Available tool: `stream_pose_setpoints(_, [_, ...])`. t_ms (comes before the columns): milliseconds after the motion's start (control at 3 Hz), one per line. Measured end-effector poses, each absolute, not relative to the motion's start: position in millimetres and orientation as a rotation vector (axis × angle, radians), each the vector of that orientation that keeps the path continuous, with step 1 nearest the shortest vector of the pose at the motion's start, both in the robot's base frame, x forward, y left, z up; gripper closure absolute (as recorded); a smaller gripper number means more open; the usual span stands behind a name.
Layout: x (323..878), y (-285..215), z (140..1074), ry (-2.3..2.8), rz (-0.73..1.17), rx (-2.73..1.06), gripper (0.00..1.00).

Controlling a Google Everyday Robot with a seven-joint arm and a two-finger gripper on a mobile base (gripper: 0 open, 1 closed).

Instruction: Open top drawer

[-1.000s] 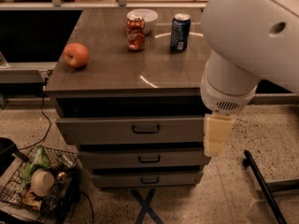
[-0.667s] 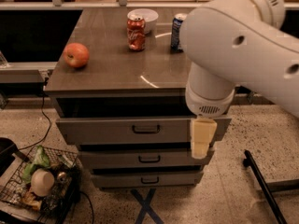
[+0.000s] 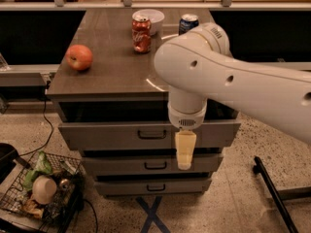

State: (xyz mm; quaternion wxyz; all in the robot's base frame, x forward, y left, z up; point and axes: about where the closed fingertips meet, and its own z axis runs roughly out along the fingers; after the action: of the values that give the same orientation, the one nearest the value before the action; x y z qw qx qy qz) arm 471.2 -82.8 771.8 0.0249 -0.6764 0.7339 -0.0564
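Note:
The top drawer is the widest of three grey drawer fronts under the brown counter. Its small dark loop handle sits at centre. The drawer front stands slightly forward of the two narrower fronts below. My gripper hangs from the white arm, pointing down, just right of the handle and in front of the drawer front. Only one pale yellow finger shows.
On the counter stand a red apple, a red can, a white bowl and a blue can. A wire basket of items sits on the floor at left. A black bar lies at right.
My arm has swung left across the view, bringing the gripper from the drawer's right end to just right of the handle. The drawer has not visibly moved.

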Motion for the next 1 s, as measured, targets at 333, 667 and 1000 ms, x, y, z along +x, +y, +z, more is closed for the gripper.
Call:
stream_pose_setpoints(333, [474.8, -70.1, 752.4, 2.262, -0.131, -2.107, 0.0])
stream_pose_setpoints(667, [469.8, -56.2, 744.3, 2.231, -0.103, -2.113, 0.0])
stream_pose_setpoints(1000, [462.2, -37.4, 733.4, 2.193, -0.069, -2.14, 0.0])
